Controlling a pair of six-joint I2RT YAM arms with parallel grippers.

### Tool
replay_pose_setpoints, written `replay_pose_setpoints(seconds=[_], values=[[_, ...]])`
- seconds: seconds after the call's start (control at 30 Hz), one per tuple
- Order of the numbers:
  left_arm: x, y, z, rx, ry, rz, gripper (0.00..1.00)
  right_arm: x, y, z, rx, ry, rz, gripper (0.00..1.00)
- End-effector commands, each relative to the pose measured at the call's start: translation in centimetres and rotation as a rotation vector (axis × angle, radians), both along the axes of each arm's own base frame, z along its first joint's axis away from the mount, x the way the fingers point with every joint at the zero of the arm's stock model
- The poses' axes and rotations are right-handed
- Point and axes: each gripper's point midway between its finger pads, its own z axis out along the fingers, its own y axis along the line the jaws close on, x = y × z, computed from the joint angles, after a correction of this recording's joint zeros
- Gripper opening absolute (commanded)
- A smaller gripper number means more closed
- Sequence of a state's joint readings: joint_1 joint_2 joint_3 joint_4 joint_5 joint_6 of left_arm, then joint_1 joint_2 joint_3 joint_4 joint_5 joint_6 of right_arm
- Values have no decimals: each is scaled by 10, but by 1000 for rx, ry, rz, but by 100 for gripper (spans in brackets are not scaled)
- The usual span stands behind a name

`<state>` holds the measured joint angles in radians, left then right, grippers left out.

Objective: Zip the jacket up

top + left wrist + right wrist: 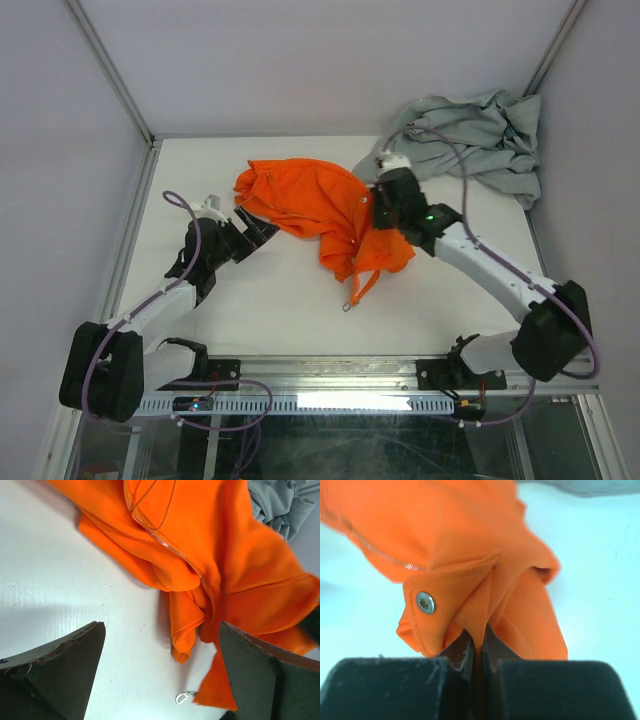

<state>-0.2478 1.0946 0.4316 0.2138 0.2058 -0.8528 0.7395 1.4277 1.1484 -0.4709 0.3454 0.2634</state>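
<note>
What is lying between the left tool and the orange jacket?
Only bare white table, with one small metal ring near the edge of the jacket. The open left tool touches no fabric. The left wrist view shows this.

Top view: right claw (378, 212) tips hidden under its own wrist and jacket (310, 200) folds. Jacket bunched, zipper (165, 544) lower end vanishes into a fold, slider can't be made out. Left wrist view: jacket cut by top and right edges, grey garment (277, 502) cut by the corner, left claw (161, 630) fingers cut by bottom edge. Right wrist view: upper-left fabric blurred
</note>
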Motion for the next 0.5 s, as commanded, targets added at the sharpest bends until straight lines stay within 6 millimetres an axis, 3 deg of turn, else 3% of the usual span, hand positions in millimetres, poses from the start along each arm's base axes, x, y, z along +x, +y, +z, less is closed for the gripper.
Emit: replay_pose_setpoints(seconds=[0.0,0.17,0.3,0.47], values=[[18,-19,25,-52,-76,-55,99,10,-15,46,388,-8,63,0],[33,-40,17,-74,-56,-88,99,18,-50,35,530,48,10,0],[50,-54,5,-68,-43,-93,95,18,-59,24,578,78,-8,0],[69,-70,-22,-105,11,-94,80,19,-65,17,593,87,-20,0]])
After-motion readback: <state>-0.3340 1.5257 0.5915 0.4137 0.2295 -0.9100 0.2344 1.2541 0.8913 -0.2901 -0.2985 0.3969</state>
